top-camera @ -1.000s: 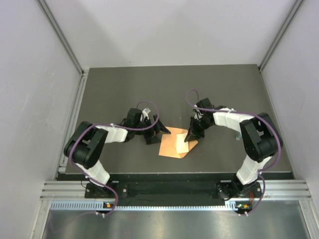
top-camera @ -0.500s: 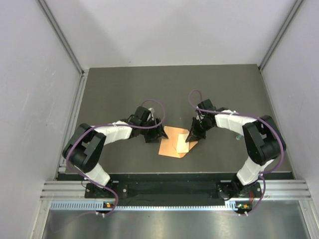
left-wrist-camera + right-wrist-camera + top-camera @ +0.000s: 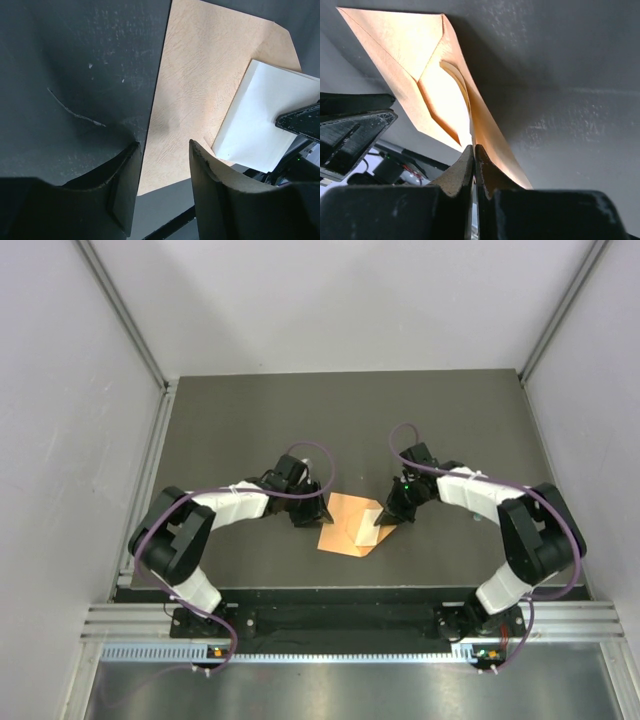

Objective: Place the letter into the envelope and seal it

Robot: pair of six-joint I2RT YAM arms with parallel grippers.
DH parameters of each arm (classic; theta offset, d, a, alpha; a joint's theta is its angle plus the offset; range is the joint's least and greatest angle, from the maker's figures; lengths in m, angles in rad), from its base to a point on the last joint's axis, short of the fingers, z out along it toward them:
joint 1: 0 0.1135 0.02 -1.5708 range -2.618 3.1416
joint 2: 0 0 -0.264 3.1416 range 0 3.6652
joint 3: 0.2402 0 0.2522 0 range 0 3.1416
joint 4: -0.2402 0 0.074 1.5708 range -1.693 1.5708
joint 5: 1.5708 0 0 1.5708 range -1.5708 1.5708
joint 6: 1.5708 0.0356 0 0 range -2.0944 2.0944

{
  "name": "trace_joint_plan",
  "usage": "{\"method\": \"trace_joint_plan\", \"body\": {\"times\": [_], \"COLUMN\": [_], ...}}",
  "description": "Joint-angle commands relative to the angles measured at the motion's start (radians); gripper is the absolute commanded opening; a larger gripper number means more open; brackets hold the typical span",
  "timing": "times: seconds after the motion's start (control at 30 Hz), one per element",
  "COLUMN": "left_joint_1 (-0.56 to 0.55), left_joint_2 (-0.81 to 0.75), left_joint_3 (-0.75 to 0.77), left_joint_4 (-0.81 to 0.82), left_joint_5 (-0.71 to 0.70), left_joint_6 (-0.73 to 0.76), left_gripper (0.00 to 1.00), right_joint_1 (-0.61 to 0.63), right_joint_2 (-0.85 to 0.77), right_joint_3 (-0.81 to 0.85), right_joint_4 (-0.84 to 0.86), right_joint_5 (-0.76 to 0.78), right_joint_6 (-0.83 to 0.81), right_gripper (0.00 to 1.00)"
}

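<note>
Two grippers meet at the middle of the dark desk (image 3: 250, 420), one on each side of the envelope (image 3: 342, 520), which lies flat near the desk's front edge. The letter (image 3: 363, 528) rests on the envelope's right half, its pale sheet angled across the orange paper and reaching the envelope's pointed right end.

The left gripper (image 3: 164, 146) is low at the envelope's left edge with its jaws spread apart. One finger (image 3: 122, 190) is over bare desk just outside that edge and the other over the orange paper, so the edge runs up between them. Neither finger visibly clamps the paper.

The right gripper (image 3: 384, 519) sits at the letter's right end. In its own wrist view its fingers (image 3: 455, 175) are pressed tightly together, pinching a thin pale edge that appears to be the letter seen edge-on. Orange paper runs right up to the fingertips. How far the letter reaches inside the pocket cannot be told. In the left wrist view a black fingertip of the right gripper touches the letter's right edge.
</note>
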Motion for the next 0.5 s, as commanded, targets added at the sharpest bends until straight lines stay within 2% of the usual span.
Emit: {"method": "trace_joint_plan", "body": {"times": [0.0, 0.13, 0.47], "left_joint_1": [-0.006, -0.007, -0.007], "left_joint_2": [0.033, 0.044, 0.027], "left_joint_3": [0.014, 0.02, 0.014], "left_joint_4": [-0.026, -0.017, -0.006], "left_joint_5": [-0.025, -0.001, 0.022], "left_joint_6": [0.006, 0.014, 0.014], "left_gripper": [0.49, 0.47, 0.48], "right_joint_1": [0.012, 0.013, 0.024], "right_joint_2": [-0.063, -0.011, 0.046], "right_joint_3": [-0.029, -0.028, -0.011], "right_joint_4": [0.041, 0.098, 0.153], "right_joint_5": [0.045, -0.031, -0.074], "right_joint_6": [0.079, 0.076, 0.088], "right_gripper": [0.0, 0.0, 0.0]}}
